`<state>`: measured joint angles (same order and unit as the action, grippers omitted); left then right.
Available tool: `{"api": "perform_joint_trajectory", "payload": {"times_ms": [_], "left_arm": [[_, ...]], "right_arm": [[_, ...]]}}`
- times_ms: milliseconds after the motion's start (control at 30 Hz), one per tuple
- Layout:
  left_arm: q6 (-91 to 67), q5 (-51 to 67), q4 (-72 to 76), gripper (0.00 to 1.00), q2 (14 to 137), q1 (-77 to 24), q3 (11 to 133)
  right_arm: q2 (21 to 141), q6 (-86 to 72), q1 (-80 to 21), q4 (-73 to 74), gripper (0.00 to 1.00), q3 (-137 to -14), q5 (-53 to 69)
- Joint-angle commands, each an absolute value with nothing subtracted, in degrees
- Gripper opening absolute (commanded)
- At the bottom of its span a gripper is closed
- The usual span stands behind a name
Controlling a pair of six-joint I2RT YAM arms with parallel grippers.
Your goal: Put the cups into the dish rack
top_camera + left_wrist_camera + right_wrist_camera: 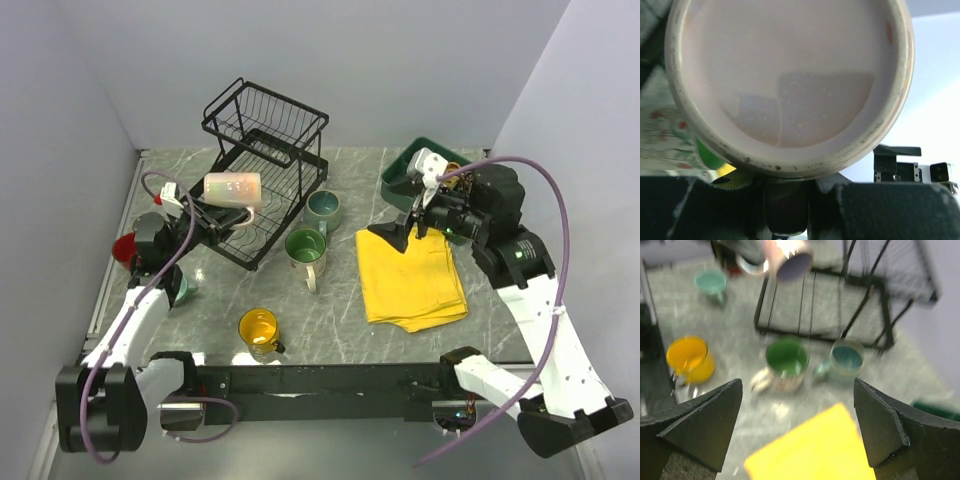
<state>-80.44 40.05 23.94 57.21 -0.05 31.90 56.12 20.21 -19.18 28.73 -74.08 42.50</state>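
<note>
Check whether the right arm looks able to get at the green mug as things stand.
Probably yes. The right gripper hangs open and empty over the yellow cloth; the green mug stands upright just left of it, nothing between. The teal mug close behind may crowd the grasp.

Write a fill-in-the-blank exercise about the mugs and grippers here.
The left gripper holds a pale mug on its ____ at the dish rack.
The right gripper hangs with jaws ____ above the yellow cloth.
The front mug, nearest the arms' bases, is ____.
Missing words: side; open; yellow.
</note>
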Motion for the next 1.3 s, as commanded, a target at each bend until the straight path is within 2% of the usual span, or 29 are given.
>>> {"api": "perform_joint_trajectory", "payload": {"times_ms": [0, 133, 300, 467, 733, 1267], "left_arm": [[-74.1, 41.6, 30.3, 0.01, 59.6, 2.6, 34.8], [-69.3, 39.9, 27.3, 0.01, 65.5, 4.0, 37.5], [-60.5, 36.8, 21.0, 0.01, 72.1, 4.1, 43.6], [-53.0, 32.5, 14.6, 0.01, 79.1, 4.1, 51.8], [-47.6, 27.0, 12.0, 0.01, 90.5, 4.0, 62.0], [-29.6, 18.0, 2.0, 0.01, 104.1, 2.4, 78.5]], "right_arm": [[60.0, 28.0, -14.1, 46.2, 0.97, -74.5, 48.9], [61.3, 30.4, -10.6, 46.8, 1.00, -68.0, 53.0], [57.2, 21.9, -4.6, 28.1, 1.00, -53.3, 53.5], [57.0, 22.2, 3.9, 23.6, 1.00, -46.4, 58.3], [54.1, 22.1, 7.0, 23.4, 1.00, -44.3, 63.1], [54.5, 21.9, 9.2, 23.0, 1.00, -44.0, 63.6]]}}
